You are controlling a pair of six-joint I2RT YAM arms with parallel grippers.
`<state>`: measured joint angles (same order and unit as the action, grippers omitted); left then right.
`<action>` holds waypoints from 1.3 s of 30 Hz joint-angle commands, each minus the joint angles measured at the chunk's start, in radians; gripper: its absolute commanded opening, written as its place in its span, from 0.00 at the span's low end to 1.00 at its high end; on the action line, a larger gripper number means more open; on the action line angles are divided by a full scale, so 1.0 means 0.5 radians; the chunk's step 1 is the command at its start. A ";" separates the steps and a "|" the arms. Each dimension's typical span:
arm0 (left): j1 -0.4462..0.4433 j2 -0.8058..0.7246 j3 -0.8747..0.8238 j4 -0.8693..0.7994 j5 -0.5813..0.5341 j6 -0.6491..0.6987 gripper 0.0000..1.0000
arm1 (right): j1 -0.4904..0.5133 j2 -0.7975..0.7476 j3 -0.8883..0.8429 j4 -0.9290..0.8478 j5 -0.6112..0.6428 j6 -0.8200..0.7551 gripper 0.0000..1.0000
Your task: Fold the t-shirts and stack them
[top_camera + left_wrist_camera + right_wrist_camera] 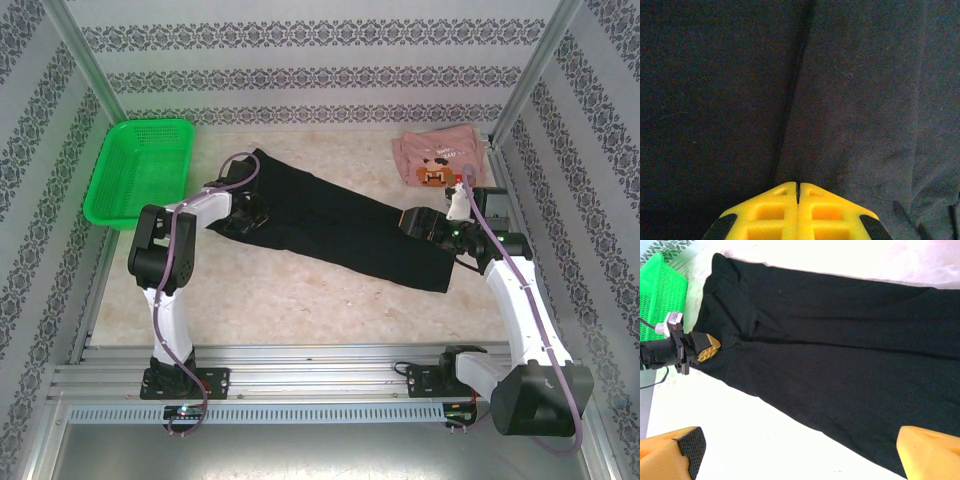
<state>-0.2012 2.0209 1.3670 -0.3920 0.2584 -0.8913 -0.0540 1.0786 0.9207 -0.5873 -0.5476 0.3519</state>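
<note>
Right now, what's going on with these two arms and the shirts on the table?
Both arms are working on the black t-shirt, which lies stretched in a long band diagonally across the table. The left gripper is shut at its left end, apparently pinching the cloth, with a crease running from its tips. The right gripper hangs open over the opposite end. The pink t-shirt lies apart at the far right, and the green basket at the far left.
</note>
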 commanded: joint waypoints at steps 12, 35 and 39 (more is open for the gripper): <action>0.004 0.043 0.295 0.157 0.074 -0.037 0.00 | 0.022 0.021 0.036 -0.007 0.046 -0.029 0.98; 0.027 -0.154 -0.038 -0.025 0.046 -0.188 0.48 | 0.022 0.012 0.011 -0.041 0.015 -0.071 0.98; 0.025 -0.178 -0.057 -0.076 0.008 -0.186 0.49 | 0.021 0.000 0.017 -0.061 0.015 -0.087 0.98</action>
<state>-0.1944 1.9739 1.3392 -0.3702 0.2935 -0.9699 -0.0540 1.0893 0.9207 -0.6010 -0.5396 0.3332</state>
